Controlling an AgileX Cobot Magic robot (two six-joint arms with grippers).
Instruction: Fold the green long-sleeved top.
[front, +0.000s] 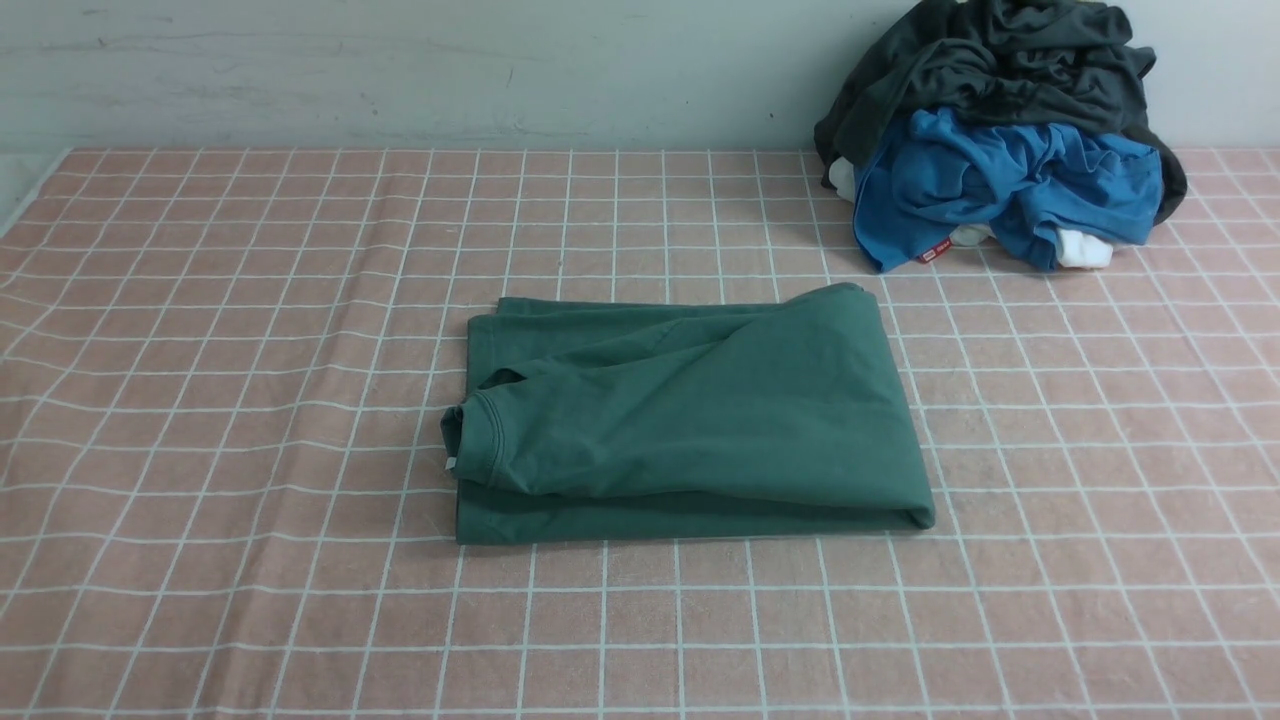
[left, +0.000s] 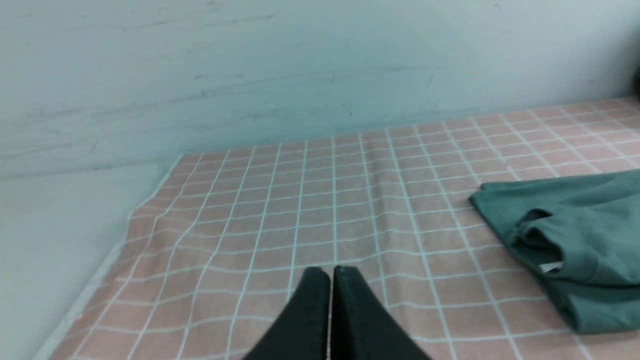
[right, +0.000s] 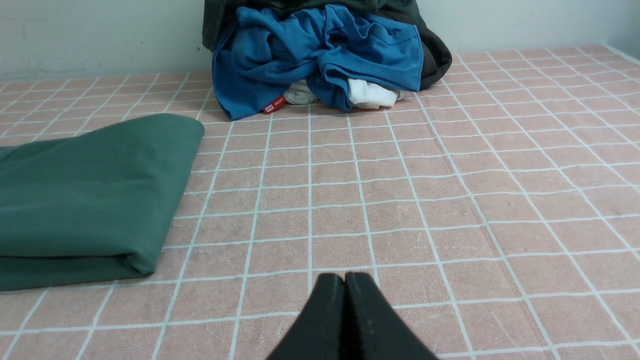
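Tools (left: 330, 272) (right: 345, 277) pinched closed, well above tablecloth (front: 250, 400), beside top (front: 690, 420).

Green long-sleeved top (front: 690, 415): dark green, folded into flat rectangle, ribbed collar at left edge, mid-table.

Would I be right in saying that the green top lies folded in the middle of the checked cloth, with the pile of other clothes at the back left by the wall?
Not quite: the pile of other clothes sits at the back right by the wall, as the front view shows. The rest holds: the green top lies folded in the middle of the checked cloth.
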